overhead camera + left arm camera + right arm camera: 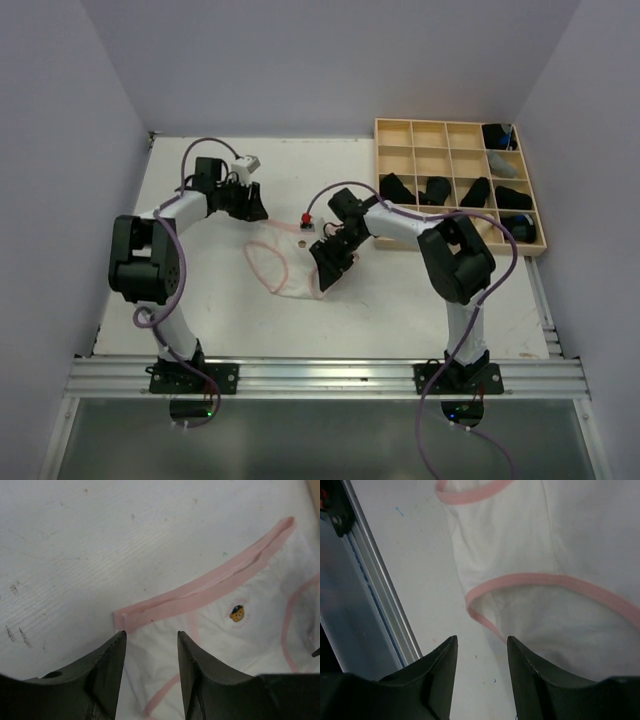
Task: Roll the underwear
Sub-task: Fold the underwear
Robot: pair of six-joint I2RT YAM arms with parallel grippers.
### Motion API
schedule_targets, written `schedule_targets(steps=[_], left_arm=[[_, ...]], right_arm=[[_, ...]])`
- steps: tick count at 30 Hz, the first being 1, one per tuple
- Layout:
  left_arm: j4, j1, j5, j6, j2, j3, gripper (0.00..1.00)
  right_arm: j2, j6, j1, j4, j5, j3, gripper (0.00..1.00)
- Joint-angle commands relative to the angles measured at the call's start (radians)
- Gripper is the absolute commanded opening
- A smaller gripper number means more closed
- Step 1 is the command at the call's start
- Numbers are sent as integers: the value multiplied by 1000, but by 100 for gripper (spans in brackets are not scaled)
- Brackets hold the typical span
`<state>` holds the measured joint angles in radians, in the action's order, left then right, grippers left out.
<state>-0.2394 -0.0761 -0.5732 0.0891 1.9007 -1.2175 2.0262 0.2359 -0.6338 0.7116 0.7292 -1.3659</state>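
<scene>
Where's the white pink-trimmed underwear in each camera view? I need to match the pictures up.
Top external: the white underwear lies flat just left of picture centre.
Left wrist: it fills the lower right.
Right wrist: it covers the upper right.
Shared landmark: its pink edging, visible in all three views.

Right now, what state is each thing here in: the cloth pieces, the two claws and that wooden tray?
white underwear: unrolled, lying flat on the table.
left gripper: open, holding nothing, above the pink waistband's corner.
right gripper: open, holding nothing, beside a pink-edged leg opening.
black underwear: bundled small, sitting in tray compartments.
wooden tray: partly filled, several compartments empty.
</scene>
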Motion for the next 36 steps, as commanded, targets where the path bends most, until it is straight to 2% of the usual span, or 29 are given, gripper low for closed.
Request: schedule_targets(steps=[1, 5, 8, 13, 19, 20, 23, 26, 28, 32, 35, 36], left_arm=[[107, 27, -172, -11, -184, 29, 49], [16, 38, -298, 14, -238, 41, 47], [-17, 32, -329, 15, -213, 85, 42], [25, 33, -362, -66, -137, 127, 33], [29, 76, -349, -110, -32, 185, 31], [29, 128, -352, -117, 0, 193, 30], [3, 194, -334, -114, 61, 188, 30], [-43, 223, -313, -95, 116, 171, 29], [-28, 233, -330, -66, 118, 173, 31], [3, 243, -454, -39, 26, 164, 42], [-32, 239, -554, 30, -90, 130, 46], [-64, 233, -585, 97, -112, 116, 47]], right_arm=[[-147, -26, 23, 19, 82, -99, 49], [-178, -138, 83, -41, 139, -110, 49], [-136, -236, 150, -116, 150, -78, 46], [-17, -392, 223, -241, 131, -56, 35], [64, -402, 232, -297, 113, -35, 31], [74, -399, 232, -301, 98, -29, 31], [115, -391, 232, -302, 67, -21, 29], [158, -388, 230, -300, 58, -41, 29], [180, -395, 229, -313, 59, -73, 29], [190, -394, 227, -290, 117, -175, 29], [117, -354, 229, -273, 197, -199, 32], [56, -362, 229, -288, 220, -187, 33]])
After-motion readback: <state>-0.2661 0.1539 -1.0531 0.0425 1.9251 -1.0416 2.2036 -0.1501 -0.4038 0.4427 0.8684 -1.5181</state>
